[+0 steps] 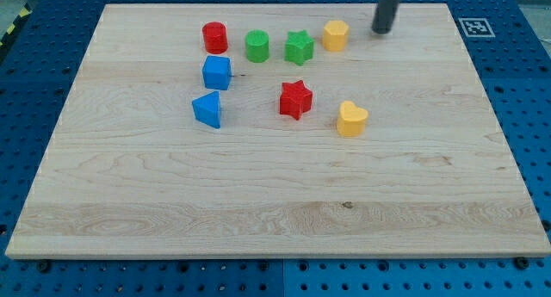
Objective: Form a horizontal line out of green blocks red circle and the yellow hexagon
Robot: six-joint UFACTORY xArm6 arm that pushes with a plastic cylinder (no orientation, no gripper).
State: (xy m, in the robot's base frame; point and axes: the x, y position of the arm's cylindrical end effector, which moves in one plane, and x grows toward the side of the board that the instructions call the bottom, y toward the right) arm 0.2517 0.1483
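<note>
Four blocks stand in a row near the view's top: a red circle [214,37], a green circle [256,46], a green star [299,47] and a yellow hexagon [336,35]. The red circle and the hexagon sit slightly higher in the view than the two green blocks. My tip [381,30] is on the board just to the right of the yellow hexagon, apart from it. The rod comes in from the view's top edge.
A blue cube [217,72] and a blue triangle [207,109] lie below the red circle. A red star [295,99] and a yellow heart [351,119] lie below the row. The wooden board [275,211] lies on a blue pegboard; a marker tag [474,27] is at top right.
</note>
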